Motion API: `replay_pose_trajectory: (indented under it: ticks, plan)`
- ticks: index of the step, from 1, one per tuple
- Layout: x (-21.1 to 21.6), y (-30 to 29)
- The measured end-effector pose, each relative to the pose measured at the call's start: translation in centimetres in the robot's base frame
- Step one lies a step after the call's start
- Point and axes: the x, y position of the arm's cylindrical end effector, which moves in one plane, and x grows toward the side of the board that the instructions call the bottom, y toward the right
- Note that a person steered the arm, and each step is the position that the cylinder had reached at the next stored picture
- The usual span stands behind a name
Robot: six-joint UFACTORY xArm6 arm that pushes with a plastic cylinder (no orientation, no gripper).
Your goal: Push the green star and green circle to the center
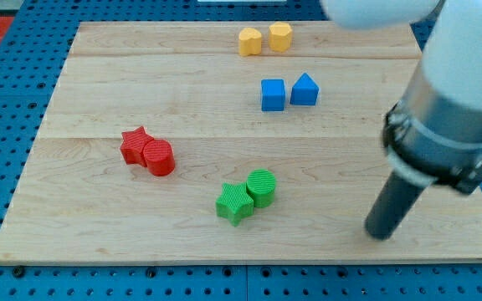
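The green star (234, 202) lies on the wooden board (99, 92) below its middle, touching the green circle (261, 186) on its upper right. My tip (379, 233) rests on the board at the lower right, well to the right of both green blocks and a little lower than them. The arm above it covers the board's right edge.
A red star (135, 145) and a red circle (159, 157) touch at the left. A blue cube (273, 94) and another blue block (305, 89) sit right of centre. Two yellow blocks (250, 41) (280, 37) stand near the top edge.
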Motion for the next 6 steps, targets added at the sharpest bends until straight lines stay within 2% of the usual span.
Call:
replay_pose_trajectory:
  ticks: [1,2,3,4,6]
  plan:
    - [1.6,-9.3]
    - [0.8,-14.5]
    - [-2.0,-17.3]
    - [-2.7,-19.2]
    - [-4.1,-9.7]
